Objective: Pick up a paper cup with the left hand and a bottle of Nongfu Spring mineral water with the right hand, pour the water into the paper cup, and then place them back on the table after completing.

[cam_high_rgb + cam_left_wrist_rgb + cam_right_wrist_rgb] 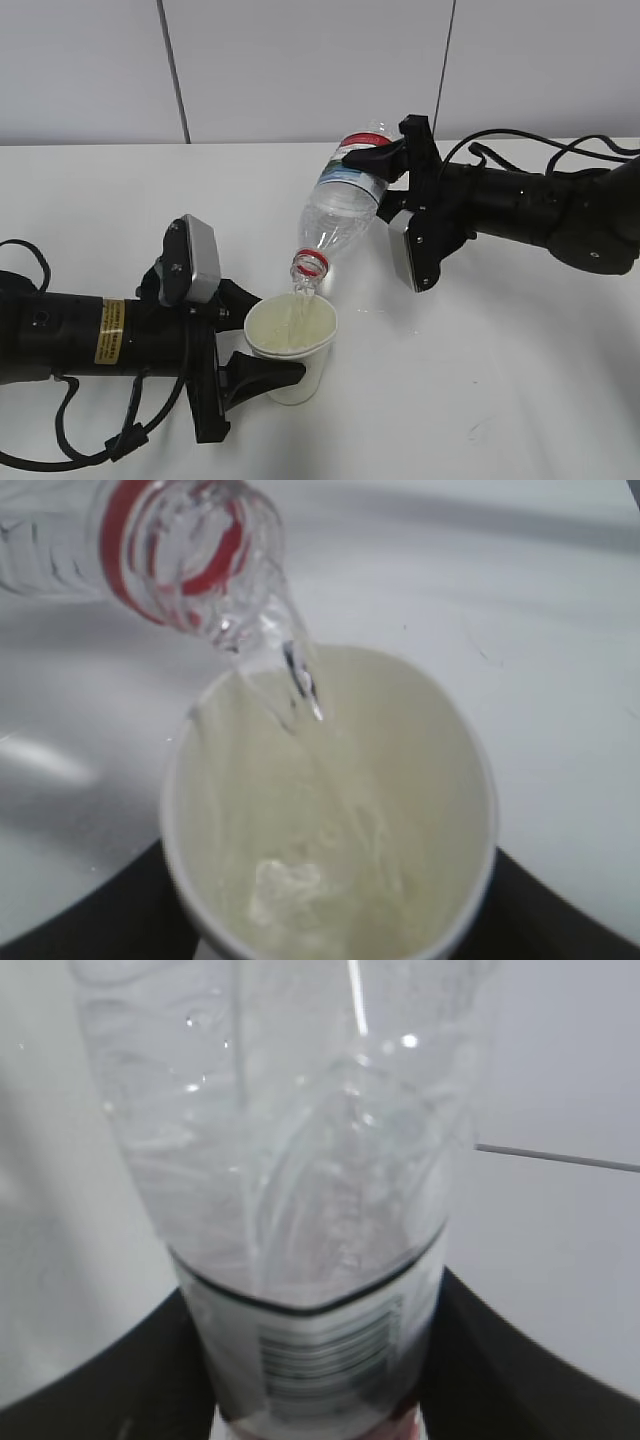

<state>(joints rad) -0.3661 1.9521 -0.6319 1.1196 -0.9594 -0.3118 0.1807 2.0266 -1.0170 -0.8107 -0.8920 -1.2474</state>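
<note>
Centre frame: right hand (392,160) clamped on tilted bottle (340,205), water (300,680) streaming into paper cup (291,345) gripped by left hand (262,345), above table (520,380)

Exterior view: bright, even, diffuse light; wide white flat surface (480,380) near washed out, with soft faint shadows beneath both black arms. Focus sharp.

Left wrist view: soft blur overall; pale glare streak on the surface at left; clear plastic bottle neck with red ring (180,550) smeared.

Right wrist view: the bottle's body fills the frame, hazy, with small specular glints near the top.
</note>
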